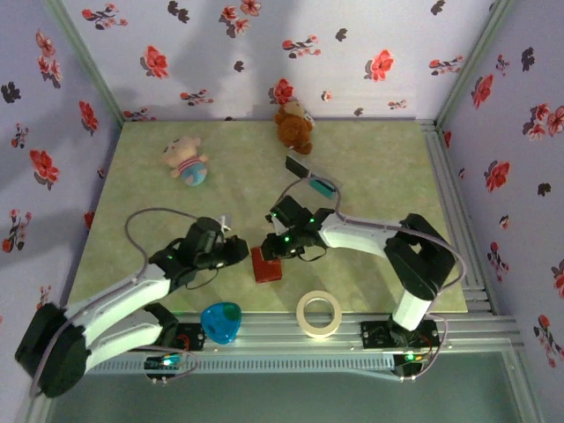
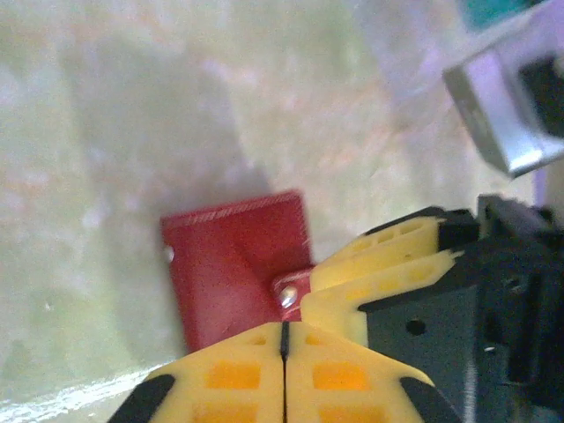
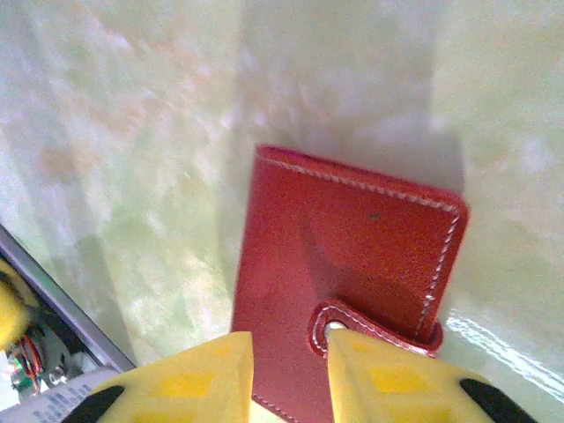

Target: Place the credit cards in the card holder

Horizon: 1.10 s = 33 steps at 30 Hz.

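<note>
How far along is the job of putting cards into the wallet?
Done: the cards are in; the red wallet lies closed, its tab snapped. In hand: the left gripper, shut, and the right gripper, open, are at the wallet; neither holds a card. Left: only to draw the arms back.

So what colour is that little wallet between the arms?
The card holder is dark red with pale stitching along its edges; the right wrist view shows it best.
</note>
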Tool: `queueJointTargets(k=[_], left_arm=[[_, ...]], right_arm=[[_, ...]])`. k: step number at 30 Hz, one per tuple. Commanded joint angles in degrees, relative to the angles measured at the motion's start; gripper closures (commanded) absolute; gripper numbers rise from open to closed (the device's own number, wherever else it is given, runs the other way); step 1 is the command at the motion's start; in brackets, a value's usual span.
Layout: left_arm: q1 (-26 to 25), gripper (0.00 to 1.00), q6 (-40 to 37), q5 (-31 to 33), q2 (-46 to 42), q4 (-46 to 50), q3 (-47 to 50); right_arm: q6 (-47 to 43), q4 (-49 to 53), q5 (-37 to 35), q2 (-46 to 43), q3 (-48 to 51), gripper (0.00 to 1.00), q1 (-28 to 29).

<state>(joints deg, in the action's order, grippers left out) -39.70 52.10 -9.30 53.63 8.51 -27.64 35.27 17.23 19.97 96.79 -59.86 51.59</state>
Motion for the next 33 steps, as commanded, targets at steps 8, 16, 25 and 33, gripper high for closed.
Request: queueJointTargets(k=[8,16,25,33], left_arm=[[7.89,0.01,-21.38,28.11,-8.55,25.31,-15.6],[7.52,0.0,-34.74,51.32,-9.86,19.14,-14.73],[16.31,0.0,-55.66,42.13,-5.96,-10.8,-0.9],[31.38,0.0,-55.97,25.69,10.13,-41.1,9.16]], right_arm=[[-5.07,-4.5,-28.84,-24.63,2.9,0.38,-1.33],[-17.13,-7.65,-60.27,-48.88,16.45,0.01,-7.84],[-25.98,-22.31,-57.67,-64.56,42.19,0.01,-31.31],[-29.76,-47.37,-43.03,-41.94,48.67,0.01,-43.58]])
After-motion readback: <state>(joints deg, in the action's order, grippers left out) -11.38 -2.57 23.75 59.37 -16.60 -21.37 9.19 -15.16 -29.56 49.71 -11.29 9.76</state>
